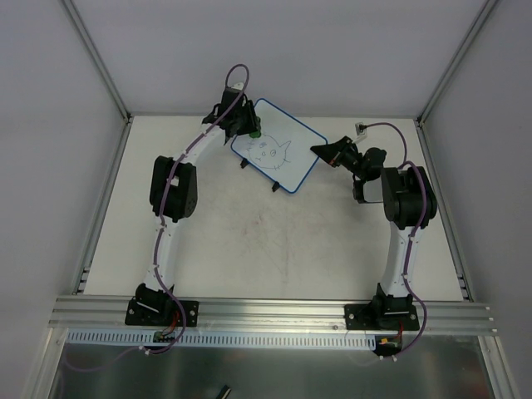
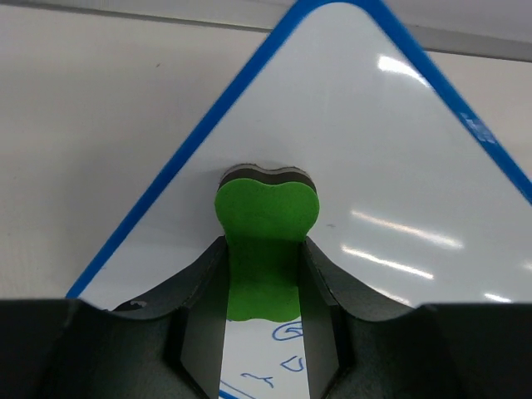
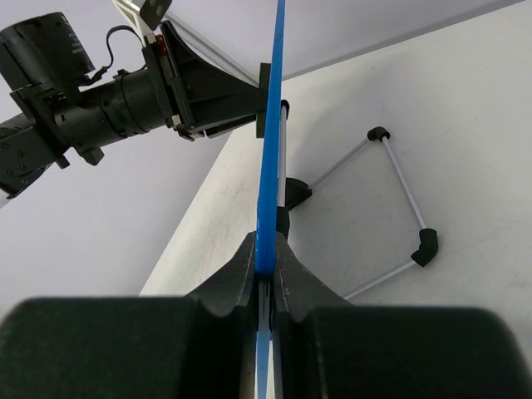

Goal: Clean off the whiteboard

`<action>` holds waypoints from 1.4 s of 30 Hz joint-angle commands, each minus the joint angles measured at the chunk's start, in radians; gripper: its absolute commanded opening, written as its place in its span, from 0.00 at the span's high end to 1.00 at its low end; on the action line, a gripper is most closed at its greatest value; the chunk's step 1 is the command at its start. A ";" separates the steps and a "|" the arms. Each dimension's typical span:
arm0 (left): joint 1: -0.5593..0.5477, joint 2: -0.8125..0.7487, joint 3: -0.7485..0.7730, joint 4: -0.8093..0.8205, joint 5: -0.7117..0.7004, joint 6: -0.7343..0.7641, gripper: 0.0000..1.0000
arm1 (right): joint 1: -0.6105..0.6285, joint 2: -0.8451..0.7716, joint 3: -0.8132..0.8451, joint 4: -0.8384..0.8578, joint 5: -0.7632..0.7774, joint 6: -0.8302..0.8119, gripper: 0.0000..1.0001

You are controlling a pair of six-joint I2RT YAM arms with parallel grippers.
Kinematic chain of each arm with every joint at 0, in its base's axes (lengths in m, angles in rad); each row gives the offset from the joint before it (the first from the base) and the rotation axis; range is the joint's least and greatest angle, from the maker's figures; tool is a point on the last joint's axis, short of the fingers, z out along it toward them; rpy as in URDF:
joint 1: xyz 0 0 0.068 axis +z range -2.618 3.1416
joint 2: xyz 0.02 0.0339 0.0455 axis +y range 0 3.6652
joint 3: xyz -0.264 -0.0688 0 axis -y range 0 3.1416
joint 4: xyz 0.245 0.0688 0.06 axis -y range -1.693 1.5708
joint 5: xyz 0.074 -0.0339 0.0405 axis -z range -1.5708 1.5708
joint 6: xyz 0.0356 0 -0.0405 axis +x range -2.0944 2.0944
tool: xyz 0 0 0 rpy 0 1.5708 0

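While right jaws pinch rim, whiteboard (image 1: 278, 154) — tilted

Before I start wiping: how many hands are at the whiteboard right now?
2. The left hand holds the green eraser on the whiteboard near one corner; the right hand is shut on its right edge.

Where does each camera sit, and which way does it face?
Top external: above and behind, looking down on the table; left arm and right arm show whole.
Left wrist: on the left arm, looking onto the whiteboard; left claw shut on the green eraser.
Right wrist: on the right arm, sighting along the whiteboard's blue rim; right claw clamps it, left arm beyond.
Shared: all three show the whiteboard.
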 commanded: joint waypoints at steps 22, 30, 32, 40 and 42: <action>-0.149 0.051 0.065 -0.033 0.067 0.094 1.00 | 0.085 -0.002 -0.008 0.144 -0.177 -0.052 0.99; -0.034 0.016 -0.073 -0.031 0.041 -0.133 1.00 | 0.084 -0.007 -0.013 0.146 -0.176 -0.051 1.00; -0.019 0.010 -0.099 -0.031 0.026 -0.176 1.00 | 0.085 -0.007 -0.013 0.144 -0.174 -0.051 1.00; 0.015 0.027 -0.122 -0.031 0.059 -0.285 1.00 | 0.087 -0.016 -0.017 0.146 -0.171 -0.052 0.99; 0.014 0.034 -0.119 -0.031 0.067 -0.291 1.00 | 0.087 -0.016 -0.017 0.144 -0.171 -0.052 1.00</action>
